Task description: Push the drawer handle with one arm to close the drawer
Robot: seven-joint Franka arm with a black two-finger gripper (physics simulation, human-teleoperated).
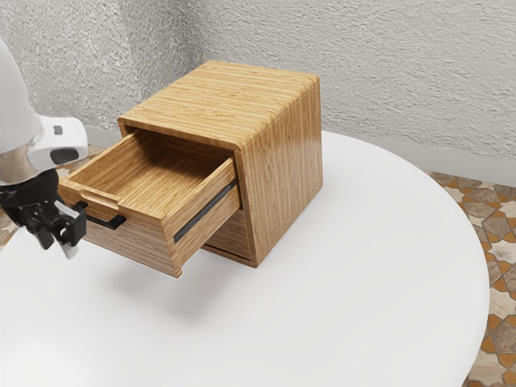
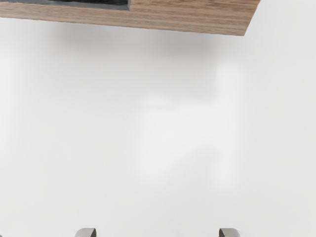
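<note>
Holding black two-finger gripper (image 1: 61, 239) with fingers apart, near bar handle (image 1: 103, 220) of wooden drawer (image 1: 137, 245) jutting from cabinet (image 1: 286, 153). Likely poised outside the front for pressing inward, needing no grasp.

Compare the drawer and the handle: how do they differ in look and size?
Colour: the drawer is brown grained wood, while the handle is black.
Size: the drawer is far larger than the handle.
Shape: the drawer is an open-topped box; the handle is a slim bar on its front.
Shared: both stand out from the cabinet, as the drawer is open.
</note>
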